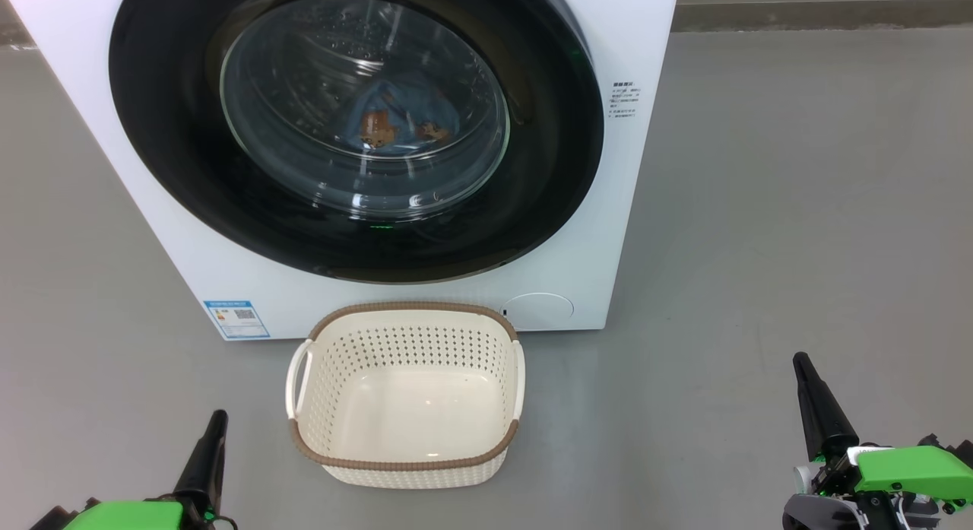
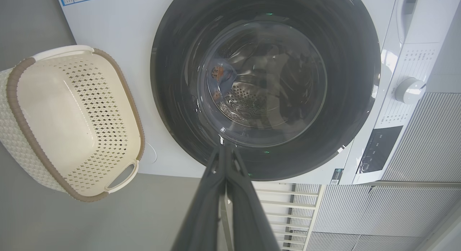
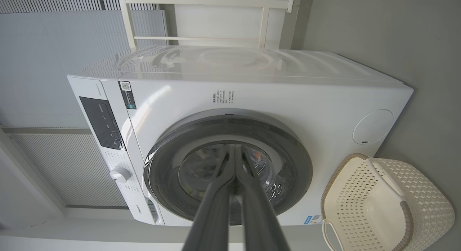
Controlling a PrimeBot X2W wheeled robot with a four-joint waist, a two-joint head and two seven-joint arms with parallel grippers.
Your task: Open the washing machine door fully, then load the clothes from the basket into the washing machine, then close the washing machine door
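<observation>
Clenched tight, the left tool point(image 1: 219, 420) sat at the lower left of the head view, its two dark fingers pressed together and grasping nothing. At the lower right, the right tool point(image 1: 800, 363) was clenched the same way, with nothing between its fingers. Both hung over the grey floor point(image 1: 760, 211), well apart from the other things, and each wrist view looked along shut fingers toward the door point(image 1: 167, 134). Between the tools, nearer the left one, the basket point(image 1: 410, 308) stood upright on the floor just in front of the washer point(image 1: 638, 211), its pale bottom in plain sight. Low on the washer's front, a blue label point(image 1: 237, 318) showed left of the basket and a round cap point(image 1: 538, 311) just behind its right corner. The door lay shut against the washer. Through its glass, the clothes point(image 1: 403, 112), blue with orange bear prints, lay low in the steel drum point(image 1: 334, 51).
</observation>
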